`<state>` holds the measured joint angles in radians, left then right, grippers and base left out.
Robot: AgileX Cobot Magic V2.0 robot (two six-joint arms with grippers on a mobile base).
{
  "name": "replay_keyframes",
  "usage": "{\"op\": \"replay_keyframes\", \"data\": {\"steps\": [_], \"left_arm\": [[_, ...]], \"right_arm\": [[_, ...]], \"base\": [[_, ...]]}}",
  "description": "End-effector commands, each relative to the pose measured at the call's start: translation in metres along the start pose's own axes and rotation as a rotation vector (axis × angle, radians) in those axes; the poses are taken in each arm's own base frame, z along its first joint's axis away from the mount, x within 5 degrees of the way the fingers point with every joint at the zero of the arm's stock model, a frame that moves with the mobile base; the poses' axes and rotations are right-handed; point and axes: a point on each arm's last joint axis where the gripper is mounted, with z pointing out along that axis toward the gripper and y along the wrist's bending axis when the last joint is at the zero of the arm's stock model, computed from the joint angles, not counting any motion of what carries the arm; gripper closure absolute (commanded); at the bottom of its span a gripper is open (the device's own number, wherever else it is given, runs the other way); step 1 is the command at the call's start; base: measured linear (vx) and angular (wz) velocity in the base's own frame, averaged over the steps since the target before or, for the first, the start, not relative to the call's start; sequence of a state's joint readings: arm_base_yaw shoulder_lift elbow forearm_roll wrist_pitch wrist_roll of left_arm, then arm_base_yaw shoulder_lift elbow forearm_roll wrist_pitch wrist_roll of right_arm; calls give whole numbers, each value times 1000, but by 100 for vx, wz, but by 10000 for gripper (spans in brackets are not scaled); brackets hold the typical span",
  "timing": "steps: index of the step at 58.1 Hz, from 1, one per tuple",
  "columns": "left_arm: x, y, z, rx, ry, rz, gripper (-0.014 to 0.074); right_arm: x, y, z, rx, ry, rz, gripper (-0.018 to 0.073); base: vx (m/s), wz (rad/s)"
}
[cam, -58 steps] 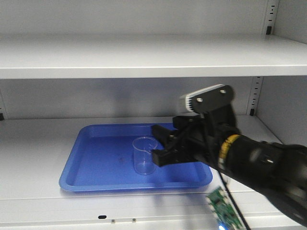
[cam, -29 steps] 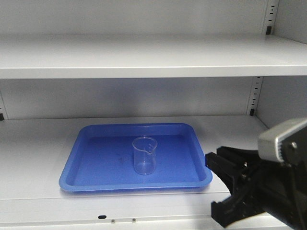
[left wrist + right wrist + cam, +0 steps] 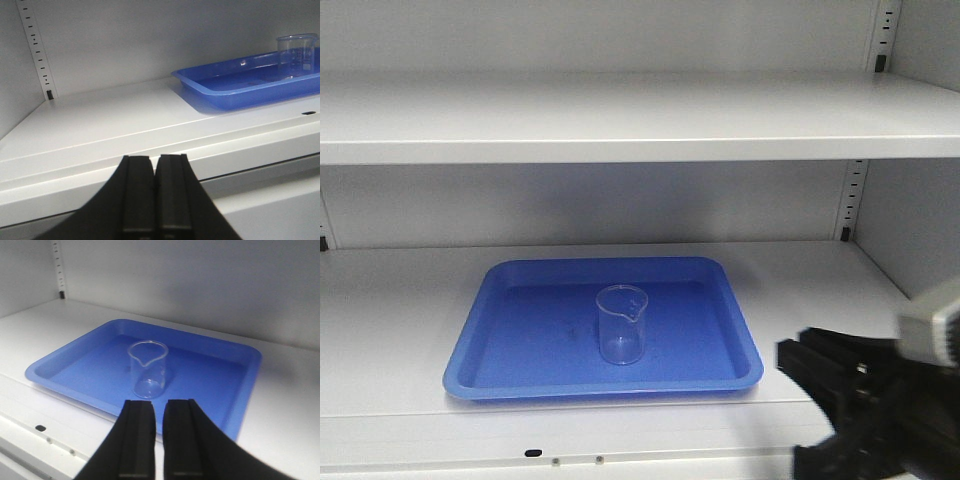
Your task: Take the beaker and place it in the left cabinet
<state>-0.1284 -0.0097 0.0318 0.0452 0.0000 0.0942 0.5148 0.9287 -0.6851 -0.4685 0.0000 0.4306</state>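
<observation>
Both grippers held nothing. On the right gripper (image 3: pixel 152 440) the two black fingers stood parallel with only a narrow slot between them, nearly closed, and it hung in front of the shelf edge, well short of the glass. In the front view the same gripper (image 3: pixel 865 410) showed as a blurred dark shape at the lower right corner, off the tray's right end and apart from it. On the left gripper (image 3: pixel 155 195) the fingers were pressed together with no gap showing, and it sat low and out in front of the shelf lip, far to the left of the tray.

From large to small: the cabinet (image 3: pixel 620 120) filled the view, pale grey, with one flat shelf above and another below, and strips of pin slots ran up its side walls at the back corners. On the lower shelf lay a blue tray (image 3: pixel 520 340) with a raised rim, set flat and near the front edge. Smallest was the beaker (image 3: pixel 621 323), clear glass, standing upright on the tray floor a little right of the tray's middle, clear of every rim. From the right wrist its pour spout faced toward that camera, and from the left wrist faint printed marks showed on its side. Nothing touched it.
</observation>
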Motion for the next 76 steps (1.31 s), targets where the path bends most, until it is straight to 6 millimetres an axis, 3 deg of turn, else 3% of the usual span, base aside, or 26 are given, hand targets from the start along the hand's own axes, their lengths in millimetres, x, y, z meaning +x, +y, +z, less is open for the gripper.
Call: {"op": "replay_keyframes", "data": {"steps": [1, 12, 19, 29, 34, 45, 56, 76], "left_arm": [[-3, 0, -1, -7, -77, -6, 595], [-3, 0, -1, -7, -77, -6, 595], [-3, 0, -1, -7, -77, -6, 595], [-3, 0, -1, -7, -77, -6, 595], [-3, 0, -1, -7, -77, -6, 595], [-3, 0, -1, -7, -77, -6, 595], [-3, 0, -1, -7, -77, -6, 595], [-3, 0, -1, -7, -77, -6, 595]], "right_arm": [[-5, -10, -21, 43, -104, 88, 431], [42, -27, -74, 210, -188, 185, 540], [79, -28, -103, 329, -216, 126, 571], [139, -22, -120, 412, -202, 98, 568], [163, -19, -123, 423, -170, 2, 568], [171, -17, -127, 433, -63, -159, 568], [171, -16, -126, 424, -82, -54, 568], [171, -16, -127, 424, -83, -54, 568]], "base": [[0, 0], [0, 0], [0, 0], [0, 0], [0, 0], [0, 0], [0, 0], [0, 0]]}}
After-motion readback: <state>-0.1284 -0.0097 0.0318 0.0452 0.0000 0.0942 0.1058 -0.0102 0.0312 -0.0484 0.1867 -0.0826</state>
